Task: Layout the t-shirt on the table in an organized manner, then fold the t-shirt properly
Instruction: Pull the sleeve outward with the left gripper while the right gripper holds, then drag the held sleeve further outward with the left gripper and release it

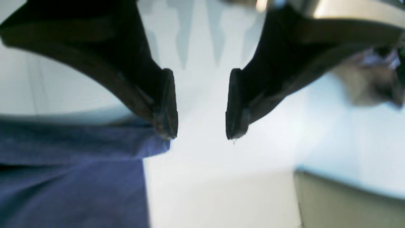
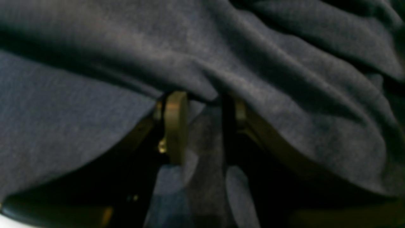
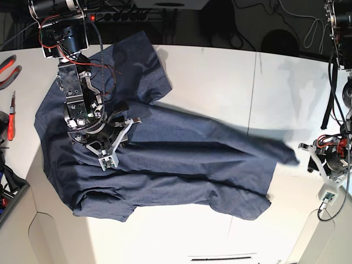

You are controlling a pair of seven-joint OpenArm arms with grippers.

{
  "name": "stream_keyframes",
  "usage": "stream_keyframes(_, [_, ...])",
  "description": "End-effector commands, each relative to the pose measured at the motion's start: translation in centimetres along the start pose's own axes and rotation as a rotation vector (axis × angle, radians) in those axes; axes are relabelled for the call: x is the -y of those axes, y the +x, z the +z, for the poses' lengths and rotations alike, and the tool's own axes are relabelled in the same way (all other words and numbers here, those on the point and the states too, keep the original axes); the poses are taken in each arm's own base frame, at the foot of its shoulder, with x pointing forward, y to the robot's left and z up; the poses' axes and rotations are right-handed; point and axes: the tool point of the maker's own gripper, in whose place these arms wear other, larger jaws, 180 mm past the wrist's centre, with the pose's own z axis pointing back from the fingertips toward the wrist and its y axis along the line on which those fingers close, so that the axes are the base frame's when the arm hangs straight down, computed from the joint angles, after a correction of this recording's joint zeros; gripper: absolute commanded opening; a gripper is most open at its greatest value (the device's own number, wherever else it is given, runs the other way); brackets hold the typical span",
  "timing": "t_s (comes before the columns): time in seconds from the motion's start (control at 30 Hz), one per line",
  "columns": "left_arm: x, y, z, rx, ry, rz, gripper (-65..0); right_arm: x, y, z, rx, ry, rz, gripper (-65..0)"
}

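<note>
The dark navy t-shirt [image 3: 181, 165] lies spread across the white table [image 3: 220, 82], wrinkled, with one corner reaching far right. My right gripper [image 3: 118, 140] is down on its left part. In the right wrist view its fingers [image 2: 175, 126] are part open around a bunched fold of the t-shirt [image 2: 284, 79], at the right gripper [image 2: 205, 104]. My left gripper [image 3: 322, 168] hovers just beyond the shirt's right corner. In the left wrist view the left gripper [image 1: 202, 136] is open with only bare table [image 1: 221, 190] between its jaws, and the t-shirt [image 1: 69, 177] lies beside one fingertip.
Red-handled tools [image 3: 10, 66] lie off the table's left edge. Cables and a power strip [image 3: 118, 16] run along the back. A thin dark seam [image 3: 256, 93] crosses the tabletop. Rounded cut-outs [image 3: 33, 231] mark the near corners.
</note>
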Motion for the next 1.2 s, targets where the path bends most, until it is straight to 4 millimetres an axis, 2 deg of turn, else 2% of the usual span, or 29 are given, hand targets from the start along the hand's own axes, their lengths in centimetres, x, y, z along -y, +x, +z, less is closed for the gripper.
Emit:
stream_keyframes(0.0, [-2.0,0.8,0.7,0.025,0.065,-0.017,-36.4,0.3,-1.9,0.0,-0.085,-0.013,0.017,-46.1])
stream_keyframes(0.1, [-3.4,-0.2,0.9,0.017,0.157,-0.027,-36.5,0.3,-1.9,0.0,-0.085,-0.013,0.017,-46.1])
stream_keyframes(0.17, [-3.9,0.4,0.9,0.078,0.193,0.0,-37.4,0.3,-1.9,0.0,-0.085,-0.013,0.017,-46.1])
stream_keyframes(0.23, [-2.7,1.9,0.8,0.174,0.143,0.042,-47.0,0.3,-1.9,0.0,-0.085,-0.013,0.017,-46.1])
stream_keyframes(0.3, [-1.2,3.2,0.6,0.258,0.09,0.09,-62.7,0.3,-1.9,0.0,-0.085,-0.012,0.016,-46.1])
stream_keyframes(0.33, [-0.5,3.8,0.5,0.295,0.071,0.105,-65.0,0.3,-1.9,0.0,-0.085,-0.012,0.016,-46.1])
stream_keyframes(0.4, [0.6,4.1,-0.3,0.316,0.047,0.141,-65.0,0.3,-1.9,0.0,-0.085,-0.012,0.017,-46.1])
stream_keyframes(0.5, [1.3,2.5,-2.8,0.248,0.019,0.212,-65.0,0.3,-1.9,0.0,-0.085,-0.013,0.016,-46.1])
stream_keyframes(0.6, [1.1,-0.3,-5.4,0.153,0.007,0.276,-65.0,0.3,-1.9,0.0,-0.085,-0.013,0.016,-46.1])
stream_keyframes(0.63, [1.2,-1.2,-6.0,0.123,-0.003,0.292,-63.2,0.3,-1.9,0.0,-0.085,-0.013,0.016,-46.1])
stream_keyframes(0.7, [1.5,-2.6,-7.1,0.075,-0.025,0.317,-43.9,0.3,-1.9,0.0,-0.085,-0.013,0.016,-46.1])
stream_keyframes(0.73, [1.7,-3.0,-7.4,0.066,-0.039,0.348,-37.3,0.3,-1.8,0.0,-0.084,-0.013,0.016,-46.1])
stream_keyframes(0.77, [1.9,-3.0,-7.6,0.065,-0.055,0.381,-35.7,0.3,-1.8,0.0,-0.084,-0.012,0.016,-46.1])
stream_keyframes(0.93, [2.5,-1.8,-7.9,0.11,-0.119,0.509,-35.7,0.3,-1.9,0.0,-0.085,-0.012,0.016,-46.1])
stream_keyframes(1.17, [3.3,0.2,-8.1,0.146,-0.145,0.536,-35.8,0.3,-1.9,0.0,-0.086,-0.012,0.016,-46.1])
